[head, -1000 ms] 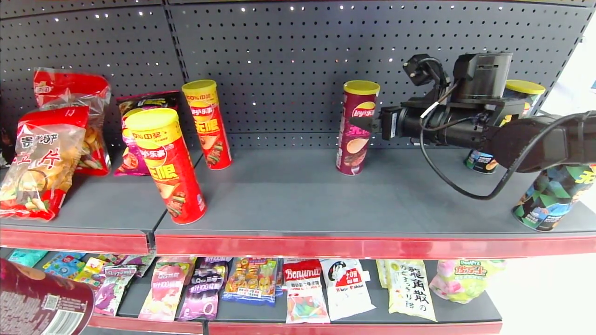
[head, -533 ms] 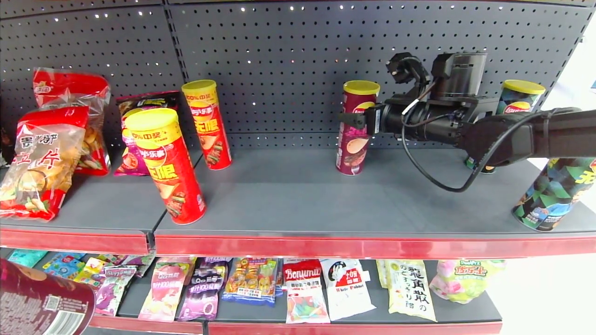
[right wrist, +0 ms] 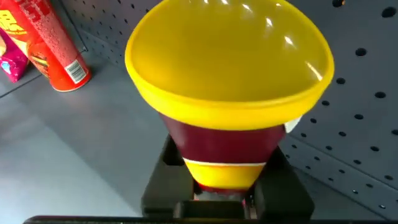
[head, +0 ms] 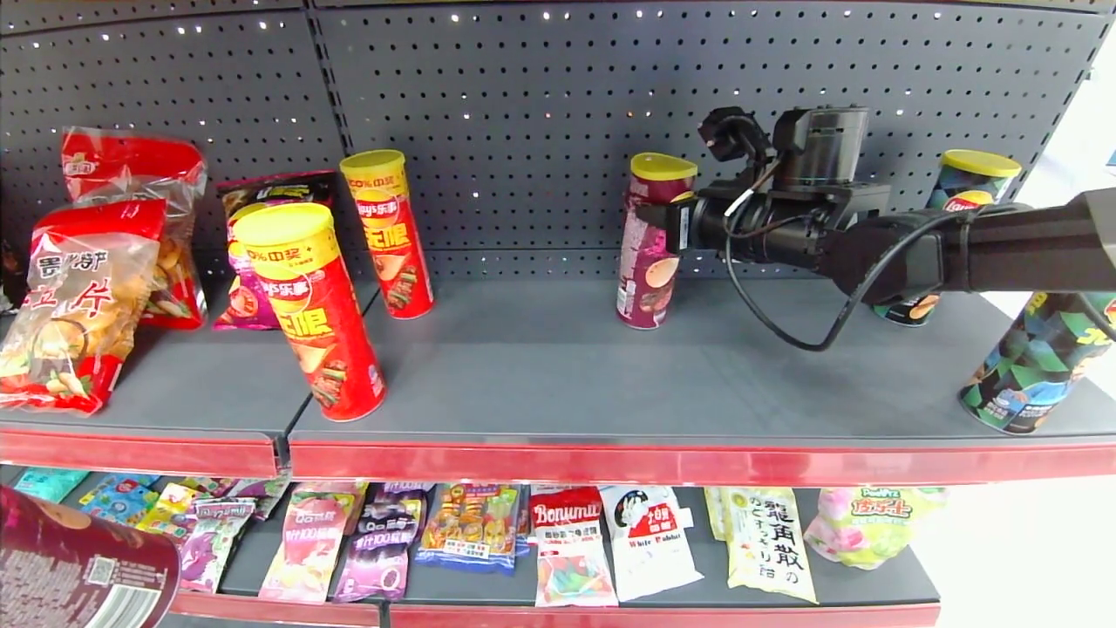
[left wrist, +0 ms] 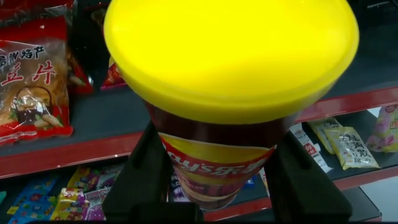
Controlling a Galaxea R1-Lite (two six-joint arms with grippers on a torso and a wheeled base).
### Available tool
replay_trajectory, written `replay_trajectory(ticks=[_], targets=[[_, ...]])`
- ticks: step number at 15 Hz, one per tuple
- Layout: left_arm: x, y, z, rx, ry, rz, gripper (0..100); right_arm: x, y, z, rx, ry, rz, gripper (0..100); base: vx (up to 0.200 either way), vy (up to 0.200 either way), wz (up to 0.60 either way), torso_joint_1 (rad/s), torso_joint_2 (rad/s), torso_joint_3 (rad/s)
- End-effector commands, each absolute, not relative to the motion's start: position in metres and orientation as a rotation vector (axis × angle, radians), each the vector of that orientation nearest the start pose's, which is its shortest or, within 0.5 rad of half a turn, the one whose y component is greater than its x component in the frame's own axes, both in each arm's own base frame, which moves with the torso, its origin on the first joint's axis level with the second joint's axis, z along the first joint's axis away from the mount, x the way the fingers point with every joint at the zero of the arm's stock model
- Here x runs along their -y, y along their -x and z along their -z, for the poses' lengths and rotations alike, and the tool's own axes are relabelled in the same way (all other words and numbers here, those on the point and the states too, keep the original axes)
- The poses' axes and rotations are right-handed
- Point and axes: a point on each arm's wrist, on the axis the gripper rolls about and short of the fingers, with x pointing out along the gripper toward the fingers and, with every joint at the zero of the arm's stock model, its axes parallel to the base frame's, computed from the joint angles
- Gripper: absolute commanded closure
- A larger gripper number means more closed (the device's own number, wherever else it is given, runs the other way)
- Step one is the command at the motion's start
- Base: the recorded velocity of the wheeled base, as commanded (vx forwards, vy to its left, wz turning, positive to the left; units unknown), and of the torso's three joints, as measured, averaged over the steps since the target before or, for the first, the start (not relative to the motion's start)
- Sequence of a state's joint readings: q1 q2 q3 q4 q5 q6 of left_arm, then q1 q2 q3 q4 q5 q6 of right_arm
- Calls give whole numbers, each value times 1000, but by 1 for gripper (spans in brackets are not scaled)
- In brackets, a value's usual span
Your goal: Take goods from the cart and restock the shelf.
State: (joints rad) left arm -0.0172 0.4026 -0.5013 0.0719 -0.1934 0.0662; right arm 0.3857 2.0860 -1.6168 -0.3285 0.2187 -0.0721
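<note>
My right gripper [head: 673,223] is in at the upper shelf [head: 558,384], reaching across from the right, and its jaws are clamped on the purple-red chip can [head: 647,253] just below the yellow lid, one finger [right wrist: 163,180] on each side of the tube in the wrist view. The can stands toward the back of the shelf, close to the pegboard wall [head: 523,105], leaning a little rather than dead upright. Its base is down at the shelf deck, though I cannot tell whether it sits flat. It stands in open deck. The rear red can [head: 388,231] is well off to its left, with the front red can [head: 309,314] nearer the shelf edge. To its right, behind my arm, is a dark patterned can [head: 969,179], and another dark patterned can [head: 1033,366] sits at the front right corner. My left gripper [left wrist: 217,186] is low down below the shelf edge, pinching a dark red chip can [left wrist: 230,56] by its body, lid facing the wrist camera, and that can shows at the lower left of the head view. Snack bags [head: 70,296] fill the far left of the upper shelf, and small sachets [head: 567,541] lie in a row on the lower shelf [head: 881,584]
</note>
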Motion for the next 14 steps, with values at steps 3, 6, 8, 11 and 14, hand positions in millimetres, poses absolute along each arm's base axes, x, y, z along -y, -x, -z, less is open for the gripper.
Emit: replay_trajectory(ticks=[3,6,8,11,14], targets=[[4,7,-212,31,-68,209,100,-178,-390,-246,-108,86,-594,100,0,0,0,0,0,0],[4,10,-211,41,-69,209,100,-189,-340,-279,-134,51,-500,100,0,0,0,0,0,0],[4,9,-211,39,-67,209,100,-191,-316,-287,-139,53,-451,100,0,0,0,0,0,0],[4,9,-210,36,-67,209,100,-189,-283,-285,-168,53,-443,100,0,0,0,0,0,0],[4,10,-210,37,-67,209,100,-195,-259,-273,-210,51,-465,100,0,0,0,0,0,0]])
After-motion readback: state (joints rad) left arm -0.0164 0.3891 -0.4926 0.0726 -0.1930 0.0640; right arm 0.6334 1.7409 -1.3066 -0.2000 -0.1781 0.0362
